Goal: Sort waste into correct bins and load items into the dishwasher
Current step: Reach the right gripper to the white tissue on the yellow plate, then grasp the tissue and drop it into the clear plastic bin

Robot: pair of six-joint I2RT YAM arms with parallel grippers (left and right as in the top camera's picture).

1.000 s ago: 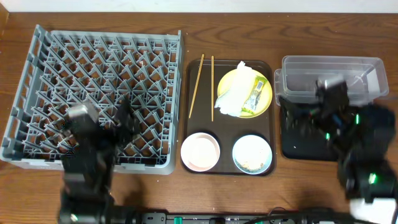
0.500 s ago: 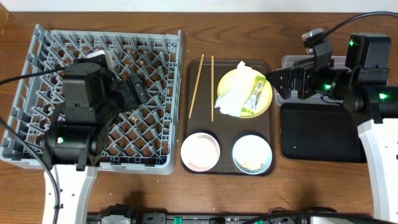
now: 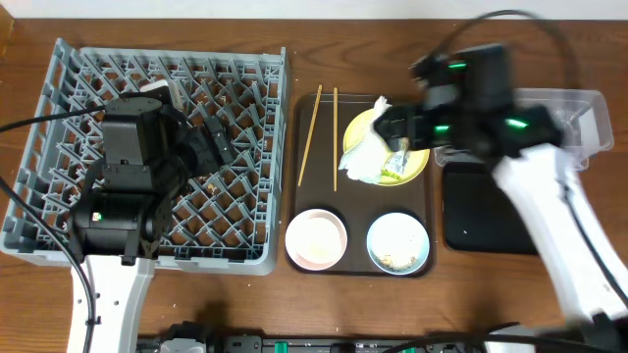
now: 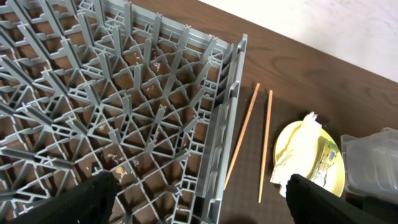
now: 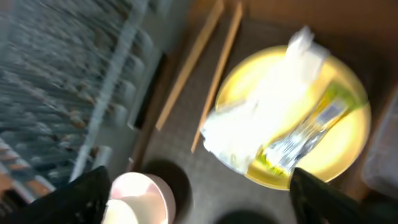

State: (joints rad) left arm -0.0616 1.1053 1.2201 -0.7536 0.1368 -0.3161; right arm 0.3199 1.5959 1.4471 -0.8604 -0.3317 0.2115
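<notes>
Left gripper (image 4: 200, 184): the fingers stand wide apart and hold nothing. It hangs over the right part of the grey dish rack (image 3: 59, 118), which fills the left of the overhead frame.

Right gripper (image 5: 199, 183): the fingers are spread apart and empty. It sits above the yellow plate (image 3: 420, 165) at upper centre of the overhead frame. The right wrist view is blurred.

The plate rests at the upper right of the dark brown serving tray (image 3: 358, 208). The white napkin (image 3: 363, 157) and the green-and-yellow wrapper (image 3: 397, 162) lie on the plate, touching each other.

The two chopsticks (image 3: 311, 132) lie side by side on the tray, left of the plate.

The pink bowl (image 3: 315, 238) and the blue bowl (image 3: 374, 235) stand at the lower edge of the tray. The food scraps (image 3: 397, 260) are in the blue bowl.

The clear tub (image 3: 579, 118) and the black tray (image 3: 481, 216) are at the right of the frame.
</notes>
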